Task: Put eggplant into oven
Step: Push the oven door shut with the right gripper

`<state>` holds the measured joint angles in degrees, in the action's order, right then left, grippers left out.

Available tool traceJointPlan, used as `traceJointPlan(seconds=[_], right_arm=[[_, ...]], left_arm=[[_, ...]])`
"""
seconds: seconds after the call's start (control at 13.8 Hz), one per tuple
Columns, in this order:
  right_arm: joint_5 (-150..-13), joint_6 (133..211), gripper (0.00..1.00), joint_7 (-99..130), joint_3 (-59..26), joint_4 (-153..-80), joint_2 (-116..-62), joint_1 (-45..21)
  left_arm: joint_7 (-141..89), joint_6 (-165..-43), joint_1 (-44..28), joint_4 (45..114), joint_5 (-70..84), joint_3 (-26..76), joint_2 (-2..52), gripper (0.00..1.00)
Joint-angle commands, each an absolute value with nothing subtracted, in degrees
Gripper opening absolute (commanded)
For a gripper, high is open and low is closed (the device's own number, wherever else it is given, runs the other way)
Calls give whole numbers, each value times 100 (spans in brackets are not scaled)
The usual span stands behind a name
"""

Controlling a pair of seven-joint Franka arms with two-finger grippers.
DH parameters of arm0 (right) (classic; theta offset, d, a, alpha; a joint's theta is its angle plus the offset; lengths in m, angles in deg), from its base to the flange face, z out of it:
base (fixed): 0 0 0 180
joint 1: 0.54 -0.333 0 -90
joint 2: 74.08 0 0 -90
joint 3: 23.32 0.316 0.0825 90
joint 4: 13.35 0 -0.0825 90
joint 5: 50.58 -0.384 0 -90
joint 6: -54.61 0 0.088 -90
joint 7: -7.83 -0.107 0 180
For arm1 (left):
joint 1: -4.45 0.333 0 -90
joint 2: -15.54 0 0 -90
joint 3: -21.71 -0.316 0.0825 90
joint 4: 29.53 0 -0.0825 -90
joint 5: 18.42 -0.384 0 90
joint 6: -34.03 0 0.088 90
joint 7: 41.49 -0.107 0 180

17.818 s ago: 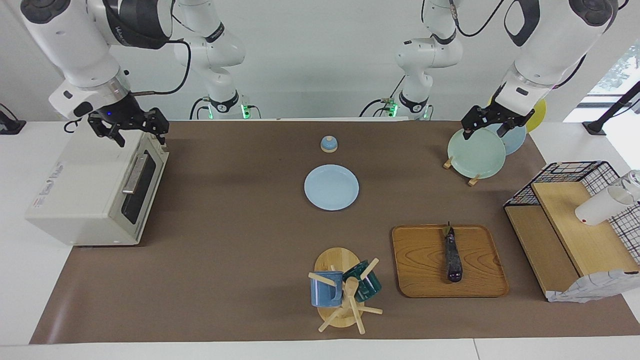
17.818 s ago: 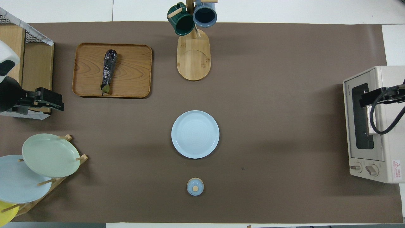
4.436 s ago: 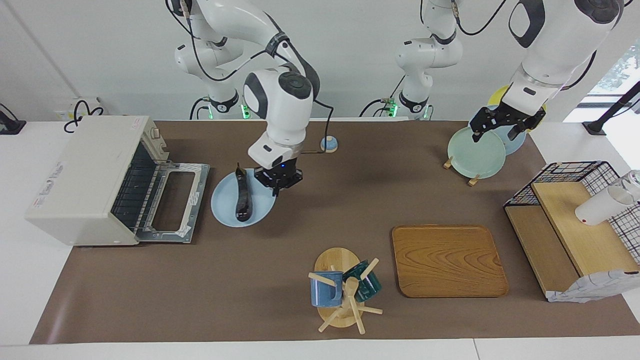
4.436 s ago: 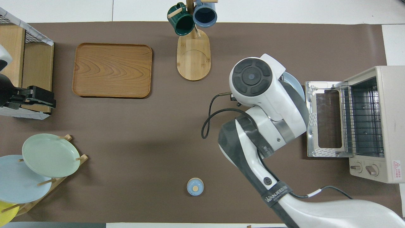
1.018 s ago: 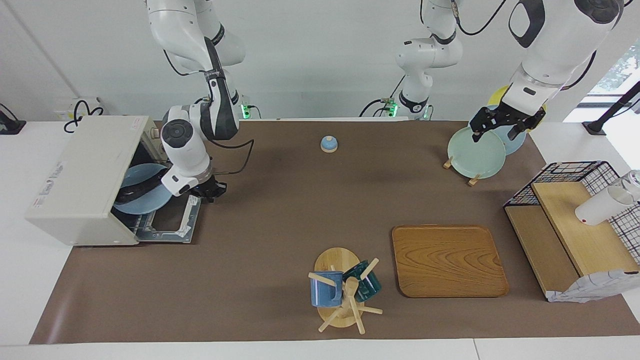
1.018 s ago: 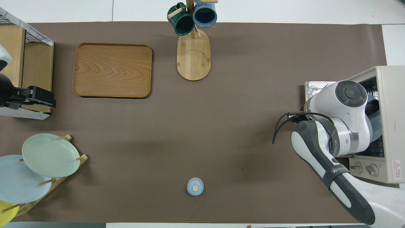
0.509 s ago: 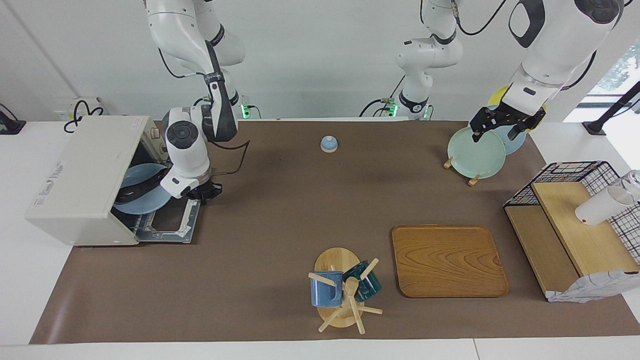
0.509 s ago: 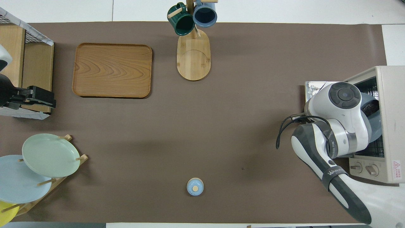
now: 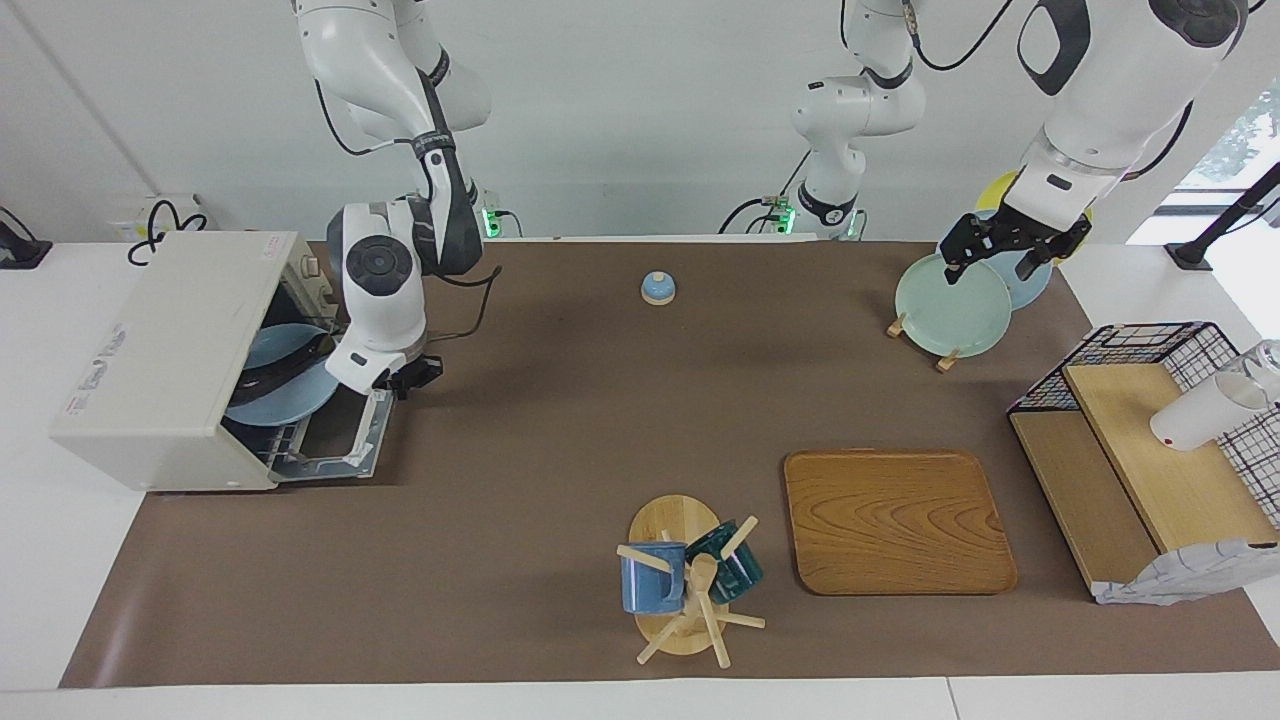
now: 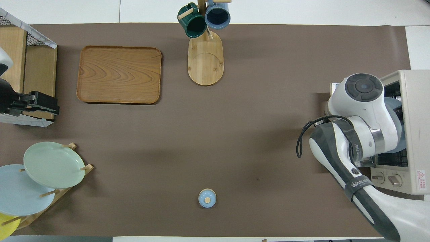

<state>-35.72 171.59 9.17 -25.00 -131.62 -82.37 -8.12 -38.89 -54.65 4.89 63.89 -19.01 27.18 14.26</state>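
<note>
The cream-white oven [image 9: 150, 340] stands at the right arm's end of the table. Its drop-down door [image 9: 340, 440] is tilted partway up. Inside on the rack lies a light blue plate [image 9: 290, 400] carrying the dark eggplant [image 9: 268, 377]. My right gripper [image 9: 408, 374] is shut and sits at the door's raised outer edge; I cannot tell whether it holds the handle. From overhead the right arm covers the gripper and the eggplant, and only the oven [image 10: 416, 134] and the plate's rim [image 10: 395, 134] show. My left gripper [image 9: 1003, 250] waits open above the plate rack.
An empty wooden tray [image 9: 898, 520] and a mug tree [image 9: 685, 580] with two mugs lie farther from the robots. A small blue knobbed lid [image 9: 657, 288] sits close to them. A green plate [image 9: 952, 305] in its rack and a wire shelf [image 9: 1150, 440] fill the left arm's end.
The oven door has swung from flat to partway up while the right gripper rose at its outer edge. Plate and eggplant stay inside. The left arm has not moved.
</note>
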Motion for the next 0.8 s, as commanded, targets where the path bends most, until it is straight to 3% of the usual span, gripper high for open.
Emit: traceJointPlan(seconds=[0.0, 0.29, 0.73], right_arm=[[-3449, 16774, 0, 1616, -2622, -12700, -8042, -415], [-3546, 16351, 0, 2241, -2622, -12628, -7629, -2], [-3878, 15965, 0, 2576, -2622, -12585, -7479, 359]], left_arm=[[-3929, -5333, 577, 6328, -1842, 2769, 1396, 100], [-3929, -5333, 577, 6328, -1842, 2769, 1396, 100], [-3929, -5333, 577, 6328, -1842, 2769, 1396, 100]])
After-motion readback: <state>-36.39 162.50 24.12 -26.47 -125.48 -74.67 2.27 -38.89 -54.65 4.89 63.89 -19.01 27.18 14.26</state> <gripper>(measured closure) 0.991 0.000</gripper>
